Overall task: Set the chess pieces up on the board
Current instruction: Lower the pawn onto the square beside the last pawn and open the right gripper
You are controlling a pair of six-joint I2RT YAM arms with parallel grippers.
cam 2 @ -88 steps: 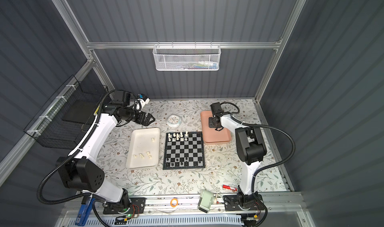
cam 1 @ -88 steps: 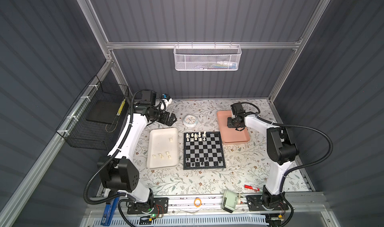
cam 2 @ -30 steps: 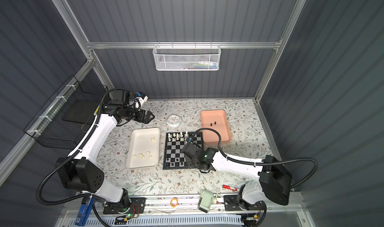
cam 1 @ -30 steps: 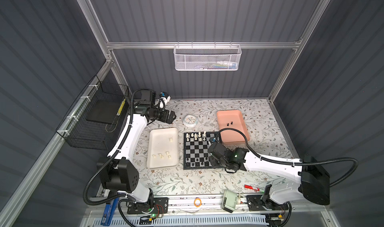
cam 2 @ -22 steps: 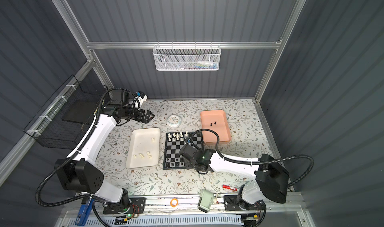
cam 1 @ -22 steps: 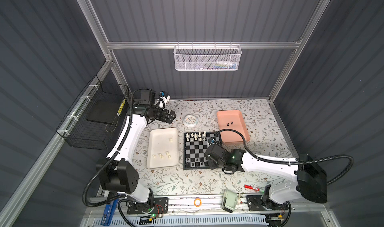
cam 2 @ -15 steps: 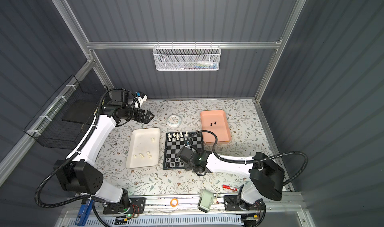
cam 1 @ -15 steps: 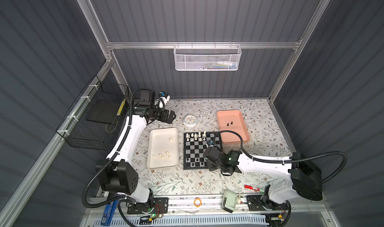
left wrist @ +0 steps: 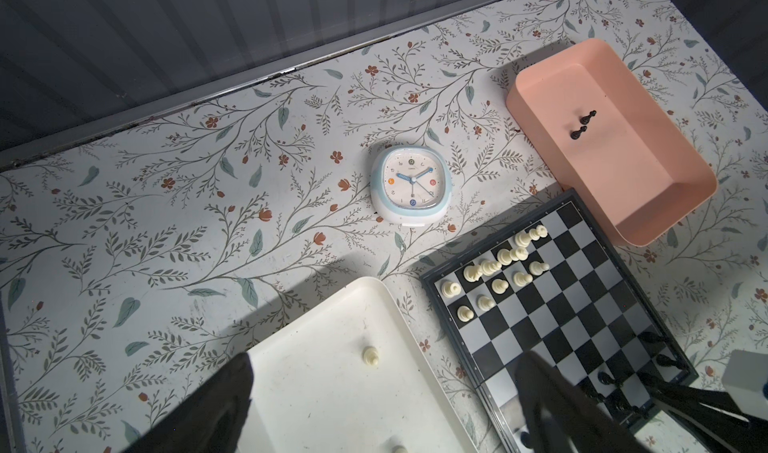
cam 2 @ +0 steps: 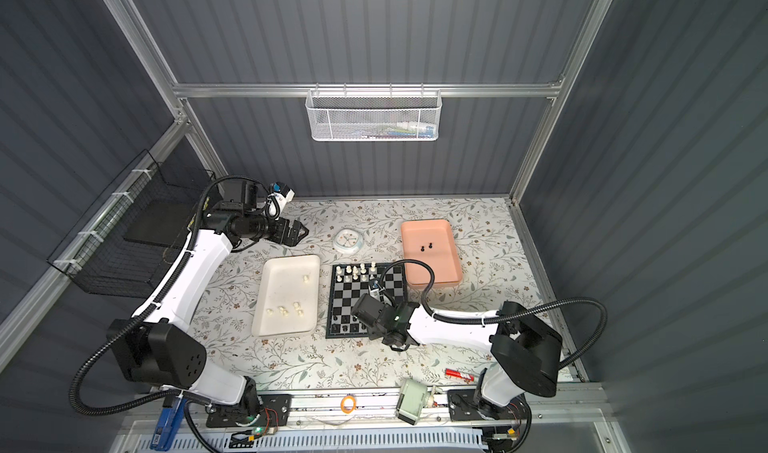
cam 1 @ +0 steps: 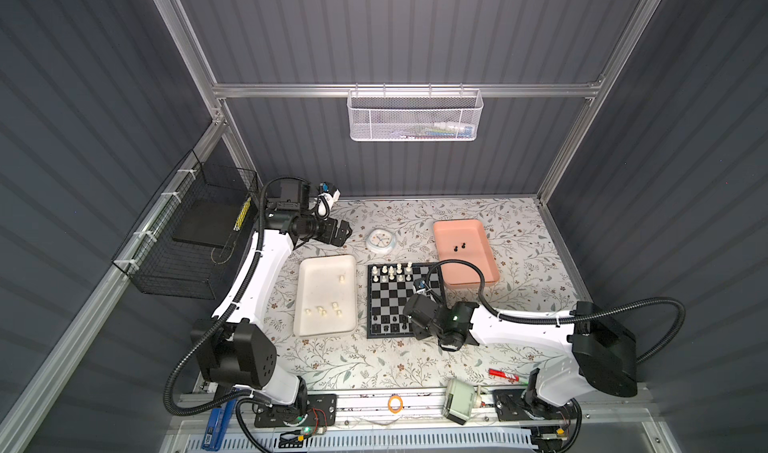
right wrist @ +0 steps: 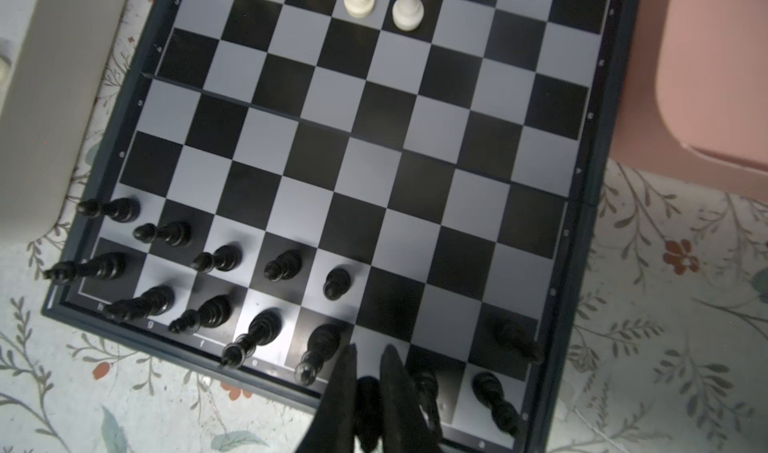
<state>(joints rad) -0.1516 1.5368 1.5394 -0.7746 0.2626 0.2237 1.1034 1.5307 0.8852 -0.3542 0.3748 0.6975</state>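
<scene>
Board: we see the small square chessboard with black and silvery-grey checks and a thin dark border (cam 1: pixel 405 301) lying flat on the flowered tabletop; we place everything else from it.
White chessmen: we count about ten tiny cream-white plastic pieces (cam 1: pixel 391 273) standing in two rows along the board's far edge, filling only the half nearer the white tray.
Black chessmen: tiny black plastic pieces (right wrist: pixel 216 260) stand in the board's two near rows, mostly toward the white-tray side, with three more (right wrist: pixel 494 392) by the other near corner.
White tray: the white rectangular plastic tray (cam 1: pixel 305 272) lies just beside the board's left edge and holds six loose cream pieces.
Pink tray: the salmon-pink rectangular plastic tray (cam 1: pixel 482 239) sits at the board's far right corner, its rim seeming to overlap that corner; two black pieces (cam 1: pixel 459 246) lie inside.
Clock: a small rounded white-and-blue alarm clock (cam 1: pixel 381 239) lies face up just beyond the board's far left corner.
Right gripper: our black right gripper (right wrist: pixel 369 357) is low over the board's near edge, its fingers nearly together with a small black piece (right wrist: pixel 368 392) pinched between them, above the near row; the piece's type is too blurred for us to tell.
Left gripper: our black left gripper (cam 1: pixel 343 235) hangs well beyond the board's far left corner, past the white tray, jaws spread wide and holding nothing.
</scene>
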